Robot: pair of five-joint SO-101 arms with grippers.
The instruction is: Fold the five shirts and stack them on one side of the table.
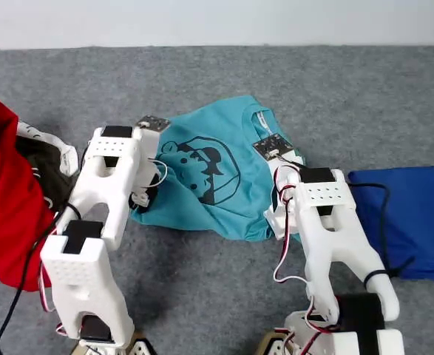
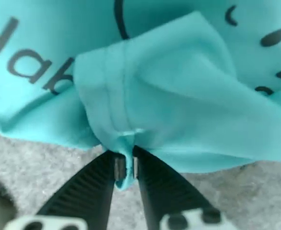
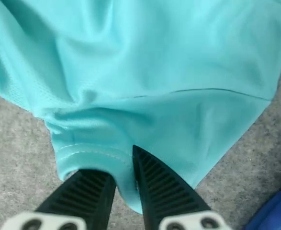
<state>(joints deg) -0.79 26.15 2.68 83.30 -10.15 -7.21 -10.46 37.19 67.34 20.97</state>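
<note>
Early days, I'd say. Both hands are pinched tight on the teal shirt [image 1: 209, 177]: the left hand [image 2: 126, 165] has a bunched bit of hem and the right hand [image 3: 123, 170] nips the edge, so the shirt lies between them on the desk [image 1: 202, 296]. The blue shirt [image 1: 412, 222] just past the right hand looks folded (one down). The red shirt [image 1: 6, 192] and dark shirt [image 1: 46, 166] are heaped beyond the left hand, not folded yet
</note>
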